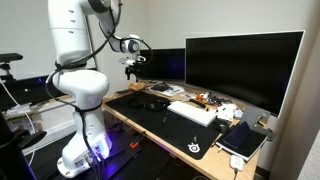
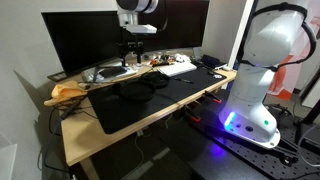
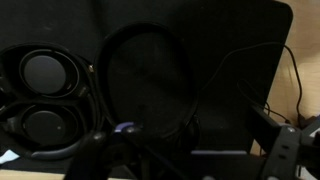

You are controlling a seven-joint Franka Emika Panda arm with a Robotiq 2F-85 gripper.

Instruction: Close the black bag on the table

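Note:
The black bag (image 3: pixel 146 78) is a low rounded black pouch on the black mat. It fills the middle of the wrist view and also shows in both exterior views (image 1: pixel 152 102) (image 2: pixel 138 93). My gripper (image 2: pixel 135 52) hangs well above the table (image 2: pixel 110 143), over the bag, and touches nothing; it also shows in an exterior view (image 1: pixel 131 66). In the dark wrist view its fingers (image 3: pixel 190 160) stand wide apart at the bottom edge, open and empty.
Black headphones (image 3: pixel 42 98) lie right beside the bag. A white keyboard (image 1: pixel 192 113), a dark slab with a white edge (image 1: pixel 243 141) and small clutter sit further along. Large monitors (image 1: pixel 245 62) stand along the back. A yellow object (image 2: pixel 66 92) lies at the desk's end.

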